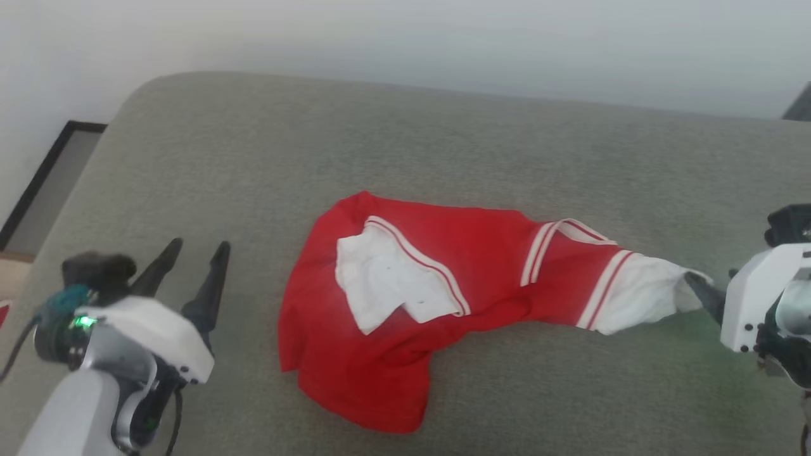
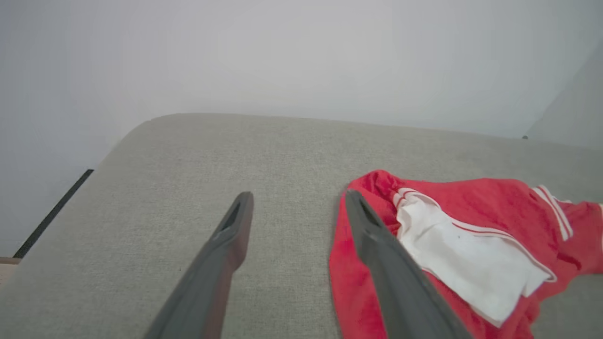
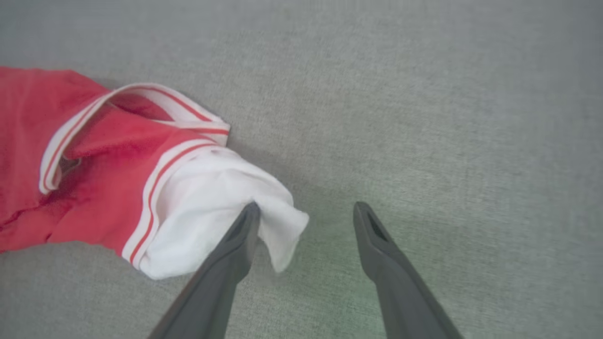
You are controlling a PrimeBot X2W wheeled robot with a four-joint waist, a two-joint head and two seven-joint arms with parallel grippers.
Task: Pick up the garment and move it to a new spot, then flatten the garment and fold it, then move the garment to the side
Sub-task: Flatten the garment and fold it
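One garment (image 1: 481, 253) lies crumpled on the grey cushion (image 1: 443, 139), its white sleeve (image 3: 212, 202) stretched out to touch one finger of the wide-open, unclamped right gripper (image 3: 306, 212), which suits flattening; the left gripper (image 2: 297, 200), also spread wide, hovers just beside the opposite red edge.

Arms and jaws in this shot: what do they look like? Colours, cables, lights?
Left arm: pale grey forearm, white wrist shell, black block with teal band, green light, black cable. Jaws: two long dark tapered fingers. Right arm: same white shell, black parts, dark jaws.
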